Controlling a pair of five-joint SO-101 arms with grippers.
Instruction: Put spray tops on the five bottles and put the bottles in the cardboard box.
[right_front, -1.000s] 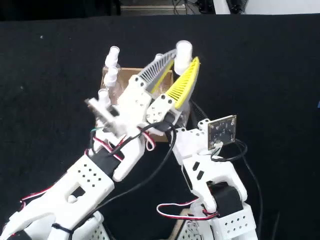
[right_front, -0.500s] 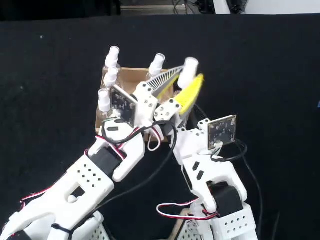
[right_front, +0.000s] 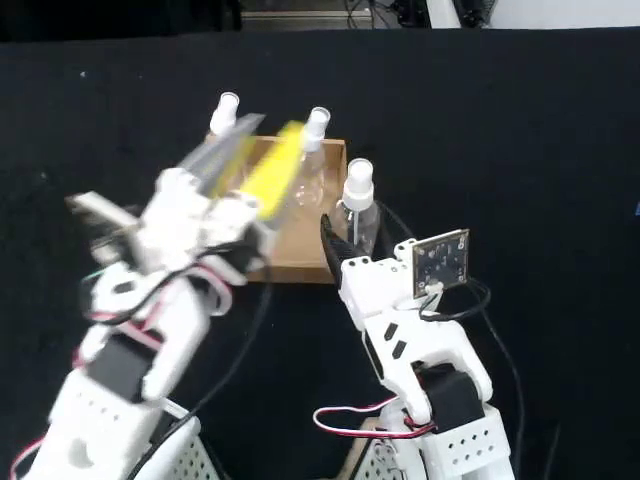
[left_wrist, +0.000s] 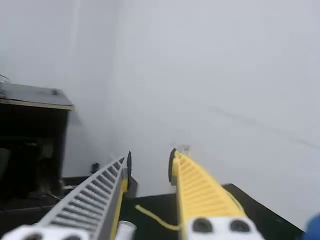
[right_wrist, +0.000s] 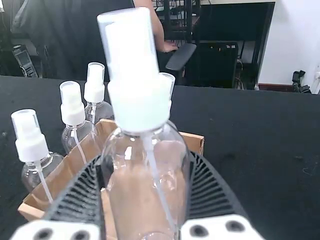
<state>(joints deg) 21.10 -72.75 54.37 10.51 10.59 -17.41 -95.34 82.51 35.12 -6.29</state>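
Fifth bottle in our right jaws, box just ahead

Nearest us, the right gripper (right_wrist: 146, 170) has its jaws closed round the belly of a clear bottle (right_wrist: 145, 145). The spray top (right_wrist: 132, 75) is seated and the bottle is upright so nothing tips, just outside the right edge of the cardboard box (right_front: 305, 250) on the black desk (right_front: 500, 150). Inside we count three topped bottles (right_wrist: 75, 125) along the left wall and a fourth top (right_front: 317, 122) farther back, so we judge this one the last to go in. Over the box's left side the left gripper (left_wrist: 150, 165) is raised, jaws parted and empty, likely leaving room.
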